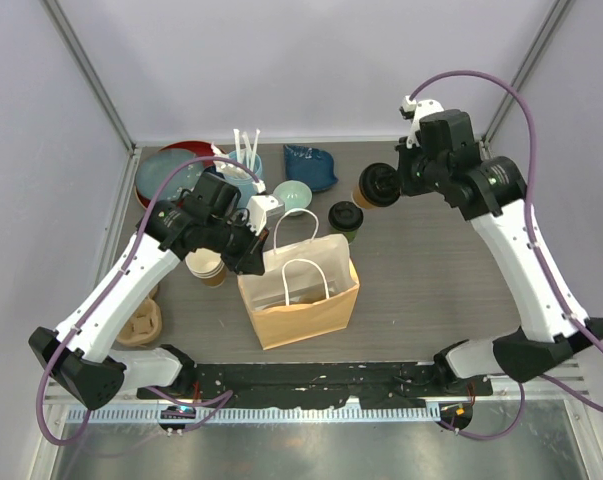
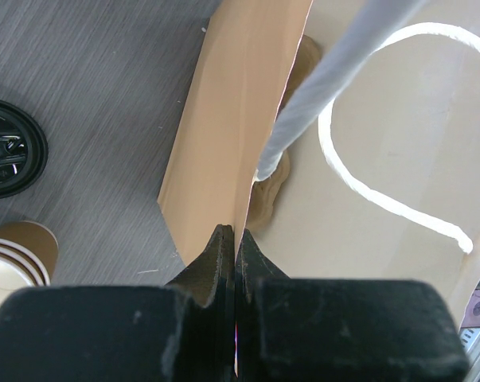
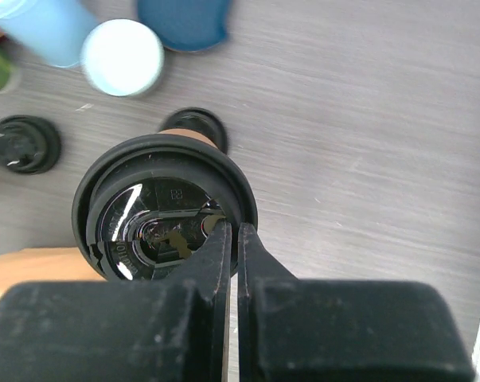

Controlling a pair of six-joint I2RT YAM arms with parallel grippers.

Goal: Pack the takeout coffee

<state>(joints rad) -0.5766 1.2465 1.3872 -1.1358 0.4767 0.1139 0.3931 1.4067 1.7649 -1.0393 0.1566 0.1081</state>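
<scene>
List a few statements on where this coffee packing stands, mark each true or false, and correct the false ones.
1. The left pincer is shut on an edge of the paper bag. True.
2. The right pincer grips the green cup. False: it is shut on the rim of the black lid of the brown cup. The green cup stands free on the table.
3. Both lidded cups are inside the bag. False: both are outside it, on its far side.
4. The bag has white handles. True.
</scene>
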